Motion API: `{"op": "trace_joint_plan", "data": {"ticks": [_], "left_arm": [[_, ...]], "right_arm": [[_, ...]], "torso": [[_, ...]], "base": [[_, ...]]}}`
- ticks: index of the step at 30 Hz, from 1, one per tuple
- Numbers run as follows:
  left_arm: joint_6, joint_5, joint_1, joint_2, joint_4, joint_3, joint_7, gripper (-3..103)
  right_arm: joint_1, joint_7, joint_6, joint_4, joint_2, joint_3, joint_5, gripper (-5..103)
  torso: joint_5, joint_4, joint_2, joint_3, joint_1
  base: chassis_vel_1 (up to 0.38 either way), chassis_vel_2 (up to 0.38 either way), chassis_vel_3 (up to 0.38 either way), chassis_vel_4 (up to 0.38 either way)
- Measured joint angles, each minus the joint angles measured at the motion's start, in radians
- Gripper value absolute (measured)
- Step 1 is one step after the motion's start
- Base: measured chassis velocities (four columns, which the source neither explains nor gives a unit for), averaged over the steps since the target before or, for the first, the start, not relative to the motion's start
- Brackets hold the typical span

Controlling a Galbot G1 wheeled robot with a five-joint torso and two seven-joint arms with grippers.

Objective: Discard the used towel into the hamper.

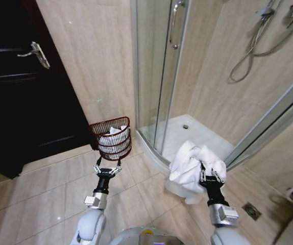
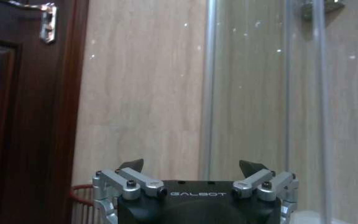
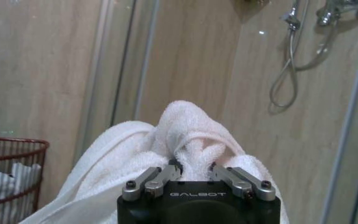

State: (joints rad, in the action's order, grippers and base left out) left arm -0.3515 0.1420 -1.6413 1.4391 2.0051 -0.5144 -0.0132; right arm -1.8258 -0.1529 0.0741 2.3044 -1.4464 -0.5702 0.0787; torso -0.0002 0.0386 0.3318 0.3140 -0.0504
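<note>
Nearest, the right claw (image 1: 212,175) is clamped tight on a bunched white towel (image 1: 190,163), which hangs above the tiled floor (image 1: 44,199) in front of the shower tray (image 1: 197,133). The left claw (image 1: 107,169) is spread wide w/ nothing in it, held just in front of the hamper (image 1: 112,137). Hamper stands on the floor against the wall, btwn the dark door (image 1: 19,87) and the glass shower enclosure (image 1: 156,71), w/ white cloth already inside.

Bright, even indoor light; glare specks on glossy wall tiles (image 2: 141,93), wrist views slightly soft
</note>
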Motion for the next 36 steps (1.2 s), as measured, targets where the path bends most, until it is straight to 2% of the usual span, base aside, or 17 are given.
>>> {"op": "trace_joint_plan", "data": {"ticks": [13, 25, 33, 36], "left_arm": [[0.015, 0.008, -0.002, 0.003, 0.008, -0.011, -0.002, 100], [0.007, 0.017, -0.002, -0.001, -0.004, -0.014, 0.002, 100], [-0.014, 0.021, -0.004, -0.003, -0.014, -0.014, 0.004, 100], [-0.048, 0.023, 0.002, -0.004, -0.027, -0.015, 0.001, 100]], "right_arm": [[0.027, 0.001, -0.016, 0.004, 0.008, 0.031, 0.01, 17], [0.034, 0.034, 0.01, -0.007, 0.004, 0.037, -0.009, 17], [0.03, 0.025, 0.019, -0.018, 0.002, 0.038, -0.003, 17], [0.03, 0.019, 0.019, -0.022, 0.002, 0.038, 0.01, 17]], "torso": [[0.0002, 0.0, 0.0, 0.0, 0.0], [0.0003, -0.0001, 0.0, 0.0, 0.0], [0.0003, 0.0, 0.0, 0.0, 0.0], [0.0001, 0.0002, 0.0, 0.0, 0.0]], "base": [[0.122, 0.138, -0.088, -0.094], [0.093, 0.088, 0.044, 0.047], [0.114, 0.1, 0.125, 0.126], [0.112, 0.123, 0.11, 0.093]]}}
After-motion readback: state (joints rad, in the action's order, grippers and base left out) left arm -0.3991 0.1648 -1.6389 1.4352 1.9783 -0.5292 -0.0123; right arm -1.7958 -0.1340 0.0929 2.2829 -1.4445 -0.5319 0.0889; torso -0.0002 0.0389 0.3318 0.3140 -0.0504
